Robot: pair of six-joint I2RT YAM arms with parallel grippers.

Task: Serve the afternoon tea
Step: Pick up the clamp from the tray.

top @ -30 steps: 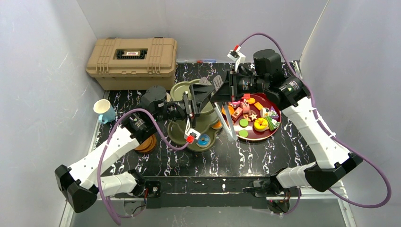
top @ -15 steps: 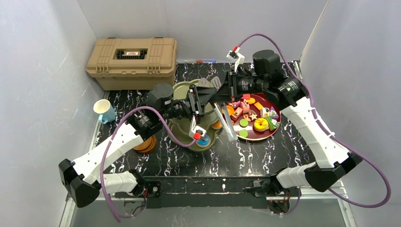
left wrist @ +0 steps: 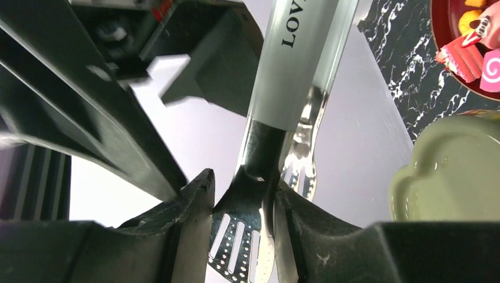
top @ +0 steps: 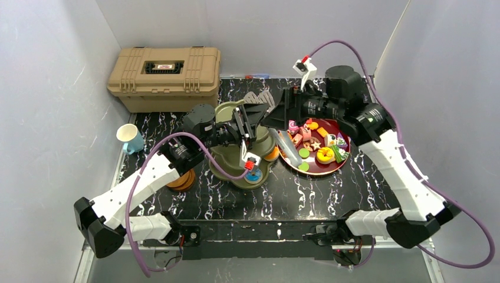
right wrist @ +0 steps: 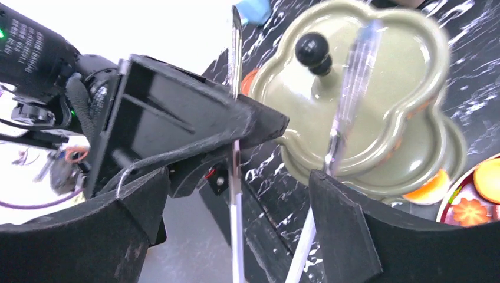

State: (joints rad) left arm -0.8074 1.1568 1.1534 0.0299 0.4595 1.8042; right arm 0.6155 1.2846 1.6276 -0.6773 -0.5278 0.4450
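Observation:
The olive-green tiered stand (top: pixel 224 160) sits mid-table, and its black knob (right wrist: pixel 311 48) shows in the right wrist view. Above it, my left gripper (top: pixel 252 118) (left wrist: pixel 242 206) is shut on the slotted metal heads of a pair of tongs (left wrist: pixel 255 194). The tongs' grey handle (top: pixel 284 143) slants toward the dark-red plate (top: pixel 345 154), which holds the toy pastries (top: pixel 306 141). My right gripper (top: pixel 277 115) (right wrist: pixel 236 212) stands open around the tongs' two arms (right wrist: pixel 234 177) and does not pinch them. More pastries (top: pixel 255 174) lie on the stand's lowest tier.
A tan toolbox (top: pixel 165 71) stands at the back left. A white-and-blue cup (top: pixel 130 138) sits by the left wall. Stacked wooden saucers (top: pixel 184 180) lie under my left forearm. Both wrists crowd together over the stand.
My left gripper has closed on the tongs' heads. My right gripper has opened off the tongs and drawn slightly back to the right. The tongs' handle still slants toward the red plate.

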